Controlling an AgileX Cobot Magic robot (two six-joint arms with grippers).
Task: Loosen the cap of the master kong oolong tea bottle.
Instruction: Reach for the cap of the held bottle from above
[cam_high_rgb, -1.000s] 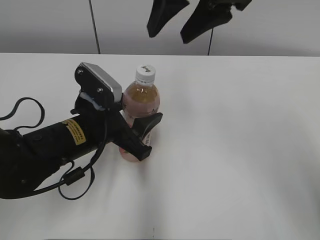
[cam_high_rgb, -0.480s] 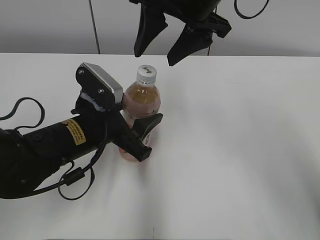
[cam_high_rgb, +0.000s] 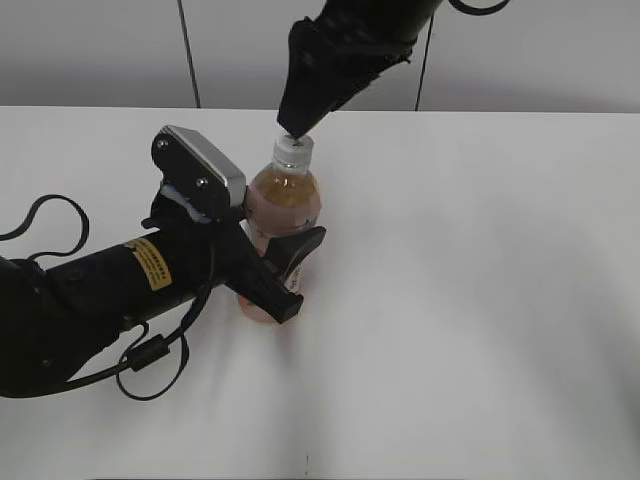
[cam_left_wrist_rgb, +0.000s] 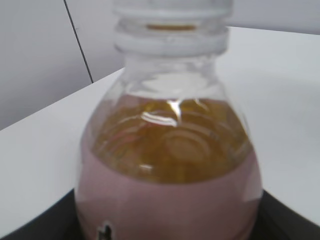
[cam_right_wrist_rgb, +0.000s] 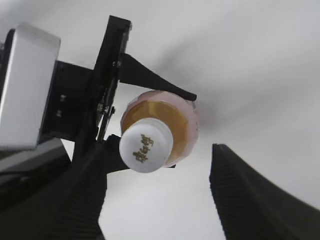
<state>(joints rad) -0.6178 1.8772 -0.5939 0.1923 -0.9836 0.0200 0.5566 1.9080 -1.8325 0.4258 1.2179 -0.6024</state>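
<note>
Right gripper (cam_right_wrist_rgb: 157, 195) has dropped from above the table's (cam_high_rgb: 480, 300) far edge to just over the cap (cam_high_rgb: 293, 147), jaws apart and straddling it, not yet closed. Left gripper (cam_high_rgb: 283, 268) stays clamped on the upright bottle (cam_high_rgb: 283, 205). Cap grab looks next.

Markings: cap print + arm sticker, neither legible.

Cap (cam_right_wrist_rgb: 146, 147) of the oolong tea bottle (cam_high_rgb: 283, 205): gold print across the white top, approx 3–4 Chinese-looking chars in right wrist view, too blurred to read; in ext. view the right gripper (cam_high_rgb: 295, 128) covers most of it. Left arm (cam_high_rgb: 110, 280), near desk's left edge: yellow sticker (cam_high_rgb: 151, 264) w/ small dark print, too small to read. Left wrist view: pink label band at btm of frame w/ one tiny white mark (cam_left_wrist_rgb: 104, 232), unreadable. No nos. or signs on desk.
</note>
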